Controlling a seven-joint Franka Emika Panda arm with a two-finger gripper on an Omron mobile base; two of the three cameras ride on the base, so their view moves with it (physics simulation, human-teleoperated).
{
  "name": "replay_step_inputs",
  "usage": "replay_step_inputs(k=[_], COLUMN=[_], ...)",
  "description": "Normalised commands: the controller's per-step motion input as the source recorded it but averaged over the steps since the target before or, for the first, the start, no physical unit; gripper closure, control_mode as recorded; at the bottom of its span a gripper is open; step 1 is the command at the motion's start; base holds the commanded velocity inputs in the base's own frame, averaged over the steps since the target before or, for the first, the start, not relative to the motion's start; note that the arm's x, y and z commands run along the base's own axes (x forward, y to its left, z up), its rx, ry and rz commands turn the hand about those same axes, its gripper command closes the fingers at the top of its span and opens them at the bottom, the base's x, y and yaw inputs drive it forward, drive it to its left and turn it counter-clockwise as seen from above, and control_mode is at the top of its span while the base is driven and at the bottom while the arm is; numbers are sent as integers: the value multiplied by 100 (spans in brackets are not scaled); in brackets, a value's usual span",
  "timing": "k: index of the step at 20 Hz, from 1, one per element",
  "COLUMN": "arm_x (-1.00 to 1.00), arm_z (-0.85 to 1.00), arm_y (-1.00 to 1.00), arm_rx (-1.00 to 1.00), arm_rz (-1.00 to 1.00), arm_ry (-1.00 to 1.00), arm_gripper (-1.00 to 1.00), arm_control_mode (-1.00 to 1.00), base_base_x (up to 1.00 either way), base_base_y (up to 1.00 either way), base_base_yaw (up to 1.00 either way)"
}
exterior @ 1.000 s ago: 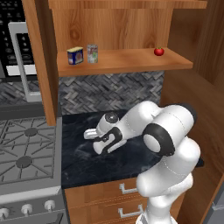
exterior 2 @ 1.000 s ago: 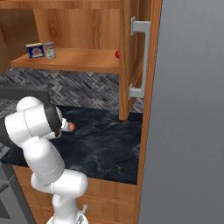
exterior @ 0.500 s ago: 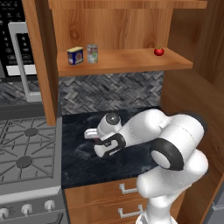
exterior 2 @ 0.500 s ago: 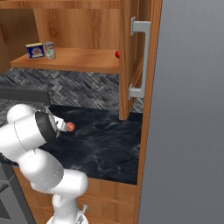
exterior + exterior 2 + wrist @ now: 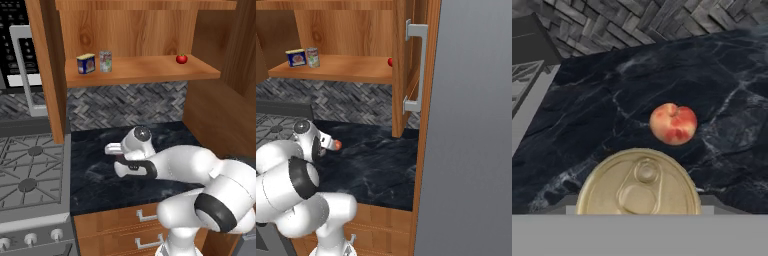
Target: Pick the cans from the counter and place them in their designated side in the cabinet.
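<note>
In the hand view a can (image 5: 639,185) shows its gold pull-tab lid right under the camera, between the fingers of my gripper (image 5: 639,207), which is shut on it; its label is hidden. The gripper (image 5: 119,161) is low over the left part of the dark marbled counter (image 5: 165,135), and I cannot tell whether the can is off the stone. A second can (image 5: 105,61) with a multicoloured label stands near the left end of the cabinet (image 5: 145,70) shelf; it is the can (image 5: 313,57) in the right base view too.
A peach (image 5: 673,123) lies on the counter just beyond the held can. A blue-and-yellow tin (image 5: 86,63) stands beside the shelf can, and a small red fruit (image 5: 181,58) sits at the shelf's right end. The gas stove (image 5: 30,170) borders the counter's left. The cabinet door (image 5: 408,65) stands open.
The arm's elbow and shoulder have swung right and lower while the hand moved a little to the right over the counter. The jaws have narrowed slightly.
</note>
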Motion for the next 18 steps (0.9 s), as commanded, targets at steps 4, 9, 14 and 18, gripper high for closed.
replay_step_inputs(k=[4, 9, 14, 18], arm_x=[-22, -21, -20, -19], arm_z=[55, 63, 55, 51], arm_y=[-21, -14, -10, -2], arm_rx=[6, 6, 5, 4], arm_rz=[-1, 0, 0, 0], arm_ry=[-4, -6, -6, -6], arm_gripper=[100, 100, 100, 100], arm_control_mode=[-100, -100, -100, -100], base_base_x=[0, 0, 0, 0], base_base_y=[0, 0, 0, 0], base_base_yaw=[0, 0, 0, 0])
